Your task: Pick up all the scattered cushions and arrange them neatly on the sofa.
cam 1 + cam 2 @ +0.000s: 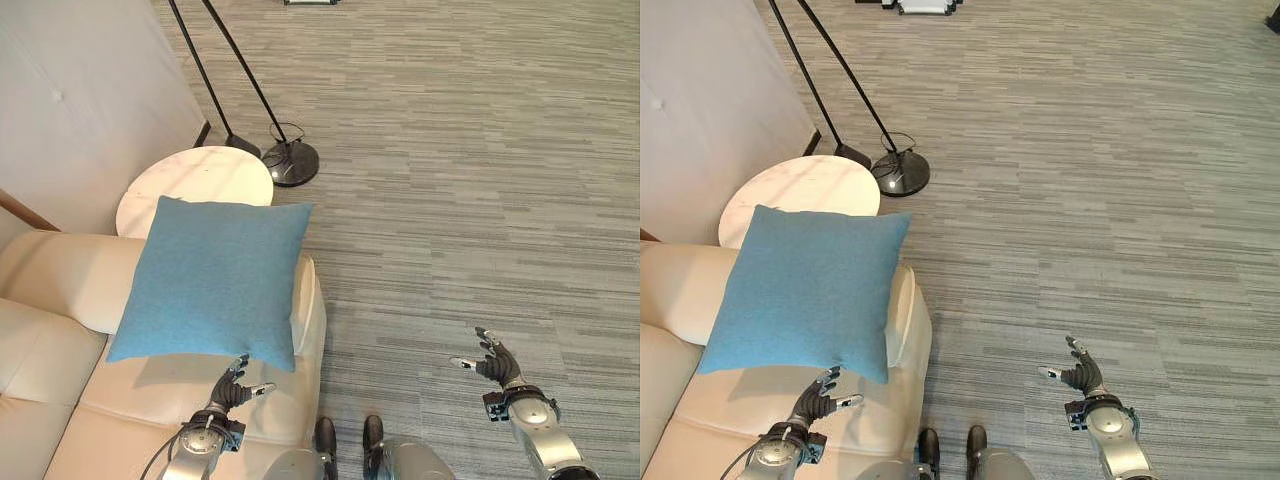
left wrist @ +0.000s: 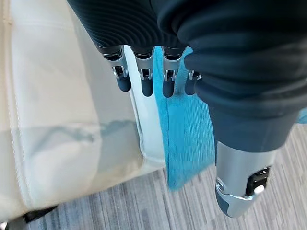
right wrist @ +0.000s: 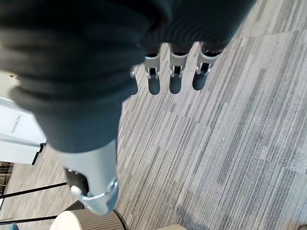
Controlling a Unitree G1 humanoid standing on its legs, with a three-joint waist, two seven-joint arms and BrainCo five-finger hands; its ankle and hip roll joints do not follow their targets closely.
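One blue cushion lies on the cream sofa, propped over the armrest at the sofa's right end, its upper corners reaching toward the round white side table behind the arm and its lower edge on the seat. In the left wrist view the cushion's edge hangs just past the armrest's side, above the carpet.

The left hand hovers over the seat cushion just below the blue cushion's lower right corner, close to it but apart, fingers straight and spread, thumb out to the side, holding nothing. The right hand hangs over bare carpet well to the right of the sofa, its fingers likewise straight and relaxed, thumb apart, empty.

Counted: one cushion, one sofa, one side table, two floor lamps. The lamps' thin black poles lean up toward the left from two dark bases standing on the floor just beside the table, near a plain pale wall.

Grey carpet with a fine striped weave covers the floor. At the far edge of the room a white object stands on it, too small to tell what it is.
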